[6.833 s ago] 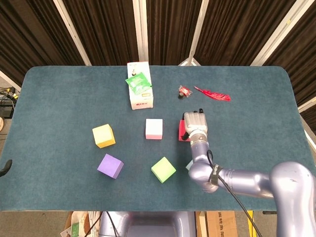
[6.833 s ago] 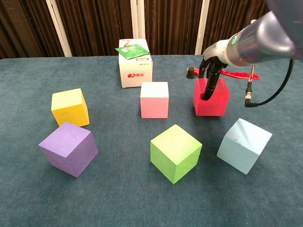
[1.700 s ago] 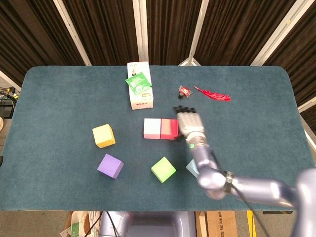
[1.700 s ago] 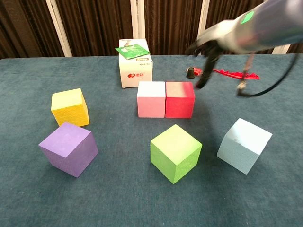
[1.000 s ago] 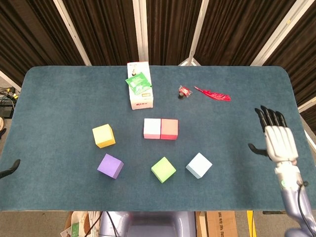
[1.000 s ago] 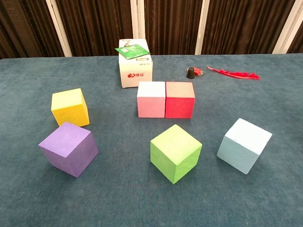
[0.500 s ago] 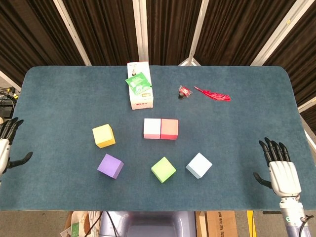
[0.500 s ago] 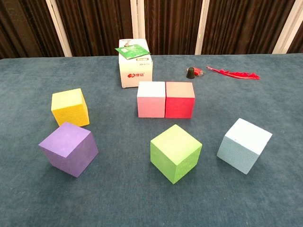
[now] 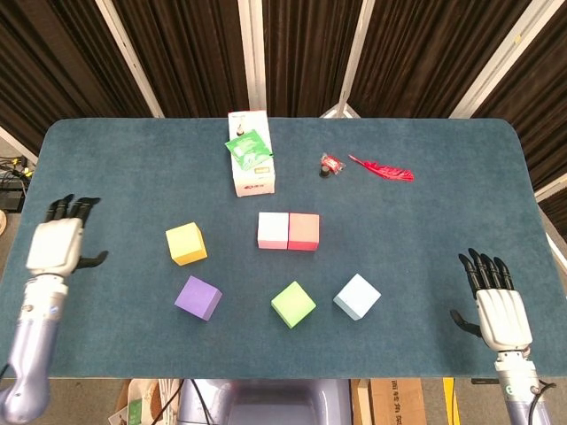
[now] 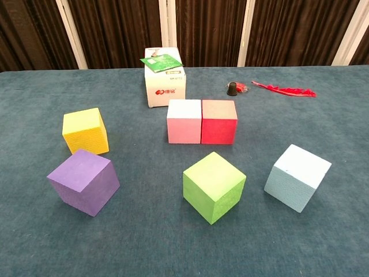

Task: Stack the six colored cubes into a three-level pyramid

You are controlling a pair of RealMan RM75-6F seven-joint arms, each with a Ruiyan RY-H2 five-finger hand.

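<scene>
pink cube [image 9: 275,230] + red cube [image 9: 304,231] touching, table [image 9: 425,177] ctr | yellow cube [image 9: 186,243] 9 o'clock of pair, nearest left hand [image 9: 55,246] | both hands empty, fingers spread; right hand [image 9: 502,316] at 4 | cubes prob. light foam, slightly squashy: grip opposite side faces

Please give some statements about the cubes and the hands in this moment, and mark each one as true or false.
1. The pink cube and the red cube touch side by side. True.
2. The green cube sits on top of the purple cube. False: both lie apart on the table.
3. The right hand holds the light blue cube. False: it holds nothing, fingers apart.
4. The left hand holds nothing. True.
5. The yellow cube stands apart from the pink cube. True.
</scene>
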